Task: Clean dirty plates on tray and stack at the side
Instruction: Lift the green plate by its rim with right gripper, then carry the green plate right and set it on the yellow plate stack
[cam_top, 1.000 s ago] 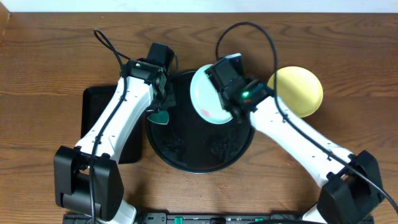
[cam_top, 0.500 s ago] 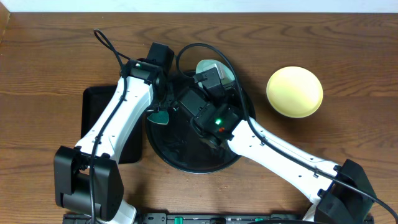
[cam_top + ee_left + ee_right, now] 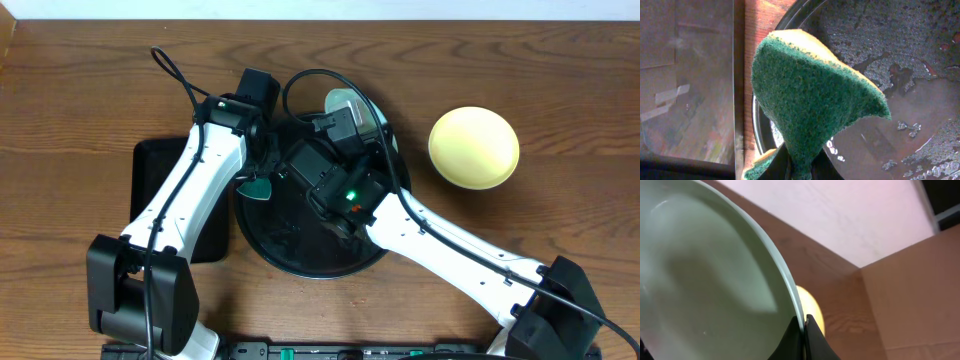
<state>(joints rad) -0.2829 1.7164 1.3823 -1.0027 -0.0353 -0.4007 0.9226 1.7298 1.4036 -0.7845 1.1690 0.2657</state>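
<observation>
The round black tray [image 3: 290,250] lies mid-table, wet and speckled in the left wrist view [image 3: 920,60]. My right gripper [image 3: 802,330] is shut on the rim of a pale mint-blue plate [image 3: 705,280], held tilted over the tray's far side; only a sliver of the plate [image 3: 345,103] shows past the arm from overhead. My left gripper [image 3: 802,170] is shut on a green and yellow sponge [image 3: 810,95], hanging over the tray's left rim [image 3: 257,187]. A pale yellow plate [image 3: 474,147] lies upside down on the wood at right. The third plate is out of view.
A smaller rectangular black tray [image 3: 160,170] lies left of the round one, under my left arm. My right arm [image 3: 430,240] crosses the round tray. Cables loop over the tray's far edge. The table's far edge [image 3: 320,20] meets a pale wall.
My right arm lifted and turned the mint plate, so it went from facing up beside the yellow plate to mostly hidden behind the wrist. The left arm stayed put.
</observation>
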